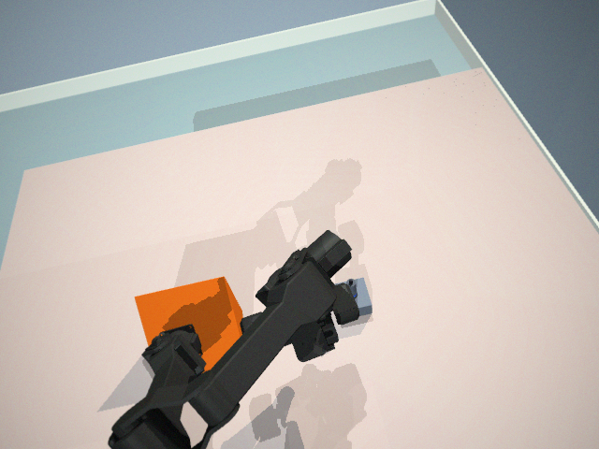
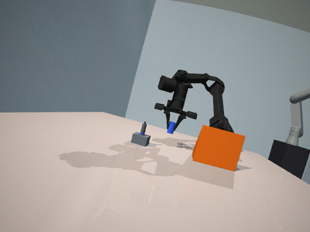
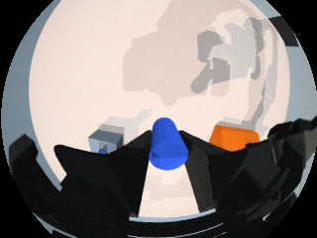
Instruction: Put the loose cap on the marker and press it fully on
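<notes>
The blue cap (image 2: 171, 127) (image 3: 168, 144) is held between the fingertips of my gripper (image 2: 171, 128) (image 3: 164, 134), which is shut on it. The cap is in the air above the table, slightly tilted in the exterior view. The dark grey marker (image 2: 143, 128) (image 1: 351, 283) stands upright and uncapped, with a blue band at its base, in the grey-blue holder block (image 2: 140, 139) (image 1: 366, 300) (image 3: 105, 139). In the exterior view the cap is to the right of the marker, apart from it. In the top view the arm hides the fingertips and cap.
A large orange block (image 1: 162, 309) (image 2: 218, 148) (image 3: 229, 138) stands on the table on the other side of my gripper from the holder. In the top view the arm reaches past it. A light grey arm (image 2: 296, 109) on a dark pedestal (image 2: 286, 157) stands beyond the table.
</notes>
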You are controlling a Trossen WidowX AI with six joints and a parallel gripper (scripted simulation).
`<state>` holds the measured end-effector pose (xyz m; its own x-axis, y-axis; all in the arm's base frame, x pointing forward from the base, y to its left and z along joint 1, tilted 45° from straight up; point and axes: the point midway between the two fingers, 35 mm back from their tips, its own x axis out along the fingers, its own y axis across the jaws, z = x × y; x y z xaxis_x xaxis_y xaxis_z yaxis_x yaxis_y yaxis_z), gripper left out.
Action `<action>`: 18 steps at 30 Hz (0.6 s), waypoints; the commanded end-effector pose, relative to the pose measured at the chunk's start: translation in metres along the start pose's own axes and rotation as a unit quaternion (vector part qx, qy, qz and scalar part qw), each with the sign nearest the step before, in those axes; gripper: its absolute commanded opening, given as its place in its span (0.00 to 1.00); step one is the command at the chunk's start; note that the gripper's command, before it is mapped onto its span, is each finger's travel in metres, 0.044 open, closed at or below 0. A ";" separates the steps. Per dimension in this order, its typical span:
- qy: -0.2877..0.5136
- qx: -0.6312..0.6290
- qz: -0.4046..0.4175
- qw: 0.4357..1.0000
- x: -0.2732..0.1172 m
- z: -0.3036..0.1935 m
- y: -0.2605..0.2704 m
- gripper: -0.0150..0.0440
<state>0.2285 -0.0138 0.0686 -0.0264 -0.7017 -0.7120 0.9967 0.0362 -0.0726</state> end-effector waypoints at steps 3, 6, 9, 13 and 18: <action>0.005 -0.001 0.000 1.000 -0.007 -0.006 0.014 0.25; 0.007 -0.002 0.001 1.000 -0.010 -0.010 0.021 0.25; 0.009 -0.004 0.002 1.000 -0.013 -0.013 0.027 0.25; 0.011 -0.005 0.003 1.000 -0.017 -0.017 0.036 0.25; 0.010 -0.007 0.002 1.000 -0.021 -0.022 0.046 0.25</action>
<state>0.2667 0.0137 0.0665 -0.0191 -0.6888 -0.7247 0.9956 0.0532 -0.0769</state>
